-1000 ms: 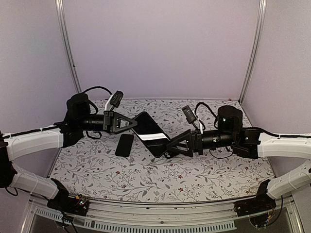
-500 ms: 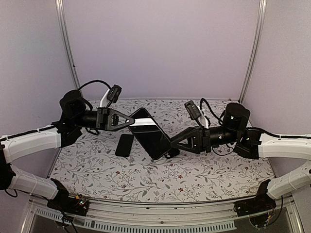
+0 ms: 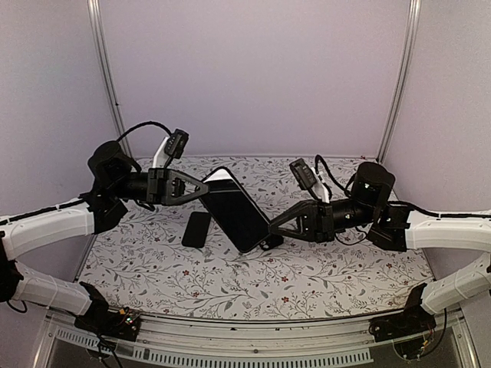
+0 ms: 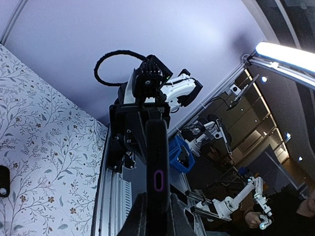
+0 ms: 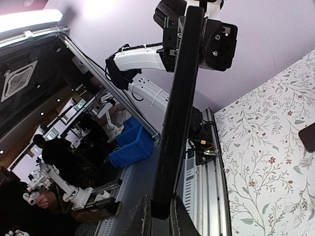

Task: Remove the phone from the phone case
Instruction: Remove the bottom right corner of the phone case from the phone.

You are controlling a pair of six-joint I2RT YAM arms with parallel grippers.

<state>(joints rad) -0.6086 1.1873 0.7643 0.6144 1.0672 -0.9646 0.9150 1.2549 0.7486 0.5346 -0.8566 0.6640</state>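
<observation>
The left gripper (image 3: 204, 188), a black two-finger claw, is seen clamped tight on the far, upper end of the flat black glossy phone in its dark case (image 3: 235, 211). The right gripper (image 3: 270, 230) is likewise closed hard on the opposite, lower end. The device is thus held tilted between both arms, apparently above the floral-patterned table cover (image 3: 307, 276). A small black rectangular object (image 3: 196, 228) lies on the cover nearby, apart from both grippers. The step in hand is judged to be the two-ended hold before separation, as no gap between phone and case can be made out. Next, one end would need bracing while the case edge is flexed away at the other
</observation>
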